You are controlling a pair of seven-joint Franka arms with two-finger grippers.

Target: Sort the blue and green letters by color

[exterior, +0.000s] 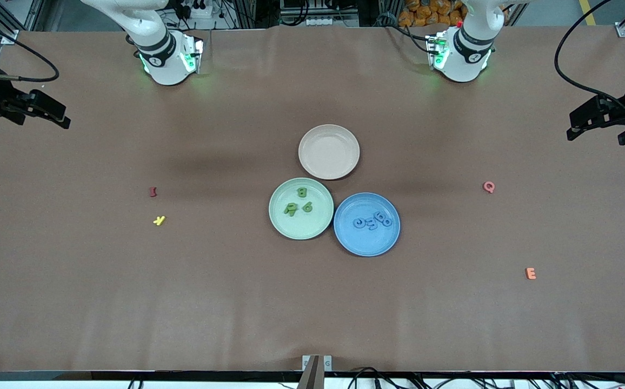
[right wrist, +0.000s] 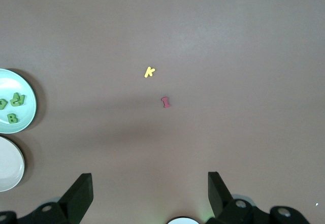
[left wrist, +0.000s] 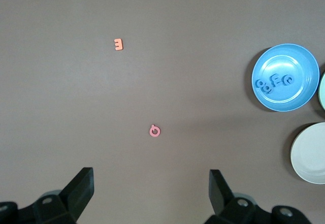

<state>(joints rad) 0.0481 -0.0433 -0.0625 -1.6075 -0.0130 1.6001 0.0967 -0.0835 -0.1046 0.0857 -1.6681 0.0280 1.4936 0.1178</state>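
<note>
my left gripper hangs over the bare table at the left arm's end, fingers spread wide with nothing between them, and my right gripper waits the same way at the right arm's end, wide open and empty. the green letters lie in the green plate and the blue letters in the blue plate touching it, both mid-table, nearer the front camera than the beige plate.
</note>
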